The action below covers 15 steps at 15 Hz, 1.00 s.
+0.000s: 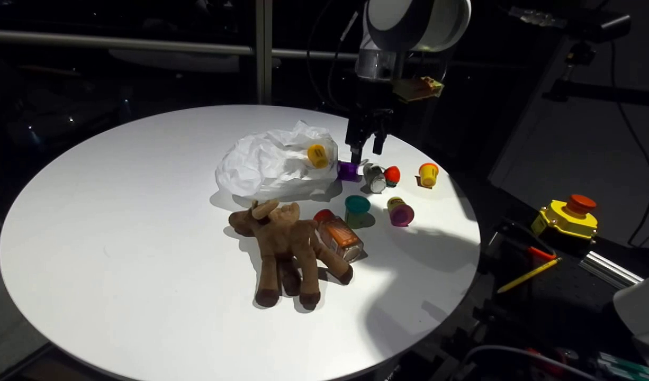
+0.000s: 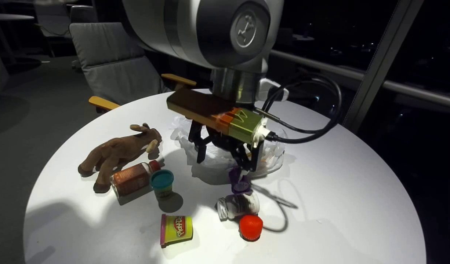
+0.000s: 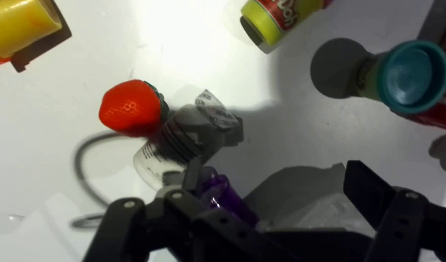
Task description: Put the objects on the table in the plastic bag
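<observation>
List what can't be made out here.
Bag, in an exterior view: partly hidden by the fingers.
Purple piece, wrist view: partly hidden by the fingers.
Orange-rimmed tub, wrist view: cut off by the left edge.
Red-capped bottle, wrist view: cut off by the right edge, partly behind the teal tub.

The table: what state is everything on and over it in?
End effector: open
Bag: crumpled
Plush: lying down
Orange bottle: on its side, capped
Teal tub: upright, lidded
Pink-lidded tub: on its side
Orange-lidded tub: on its side
White bottle: on its side
Purple piece: lying down
Yellow tub at bag: tilted
Strawberry: loose
</observation>
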Tool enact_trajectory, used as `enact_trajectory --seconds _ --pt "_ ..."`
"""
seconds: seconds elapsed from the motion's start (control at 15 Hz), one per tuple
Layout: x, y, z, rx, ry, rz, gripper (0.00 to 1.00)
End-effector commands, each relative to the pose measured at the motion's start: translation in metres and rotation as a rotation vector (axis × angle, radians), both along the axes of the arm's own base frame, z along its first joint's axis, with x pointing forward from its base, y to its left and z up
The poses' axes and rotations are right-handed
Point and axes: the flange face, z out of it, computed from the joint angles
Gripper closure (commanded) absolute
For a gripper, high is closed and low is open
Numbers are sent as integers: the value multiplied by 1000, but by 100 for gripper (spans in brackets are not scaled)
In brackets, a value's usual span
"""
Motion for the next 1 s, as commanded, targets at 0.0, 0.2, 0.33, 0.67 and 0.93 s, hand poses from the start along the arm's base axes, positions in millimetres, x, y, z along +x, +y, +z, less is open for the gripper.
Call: enact_trajectory --seconds 0.0,0.2,0.33,0.67,0.93 --pt "-2 0 -25 -88 40 178 0" --pt "1 -3 -38 -176 18 274 0" --pt "6 -3 -43 -214 -31 313 0" --pt "14 0 -42 -241 -129 360 0" --pt "21 4 -47 -221 -191 357 0"
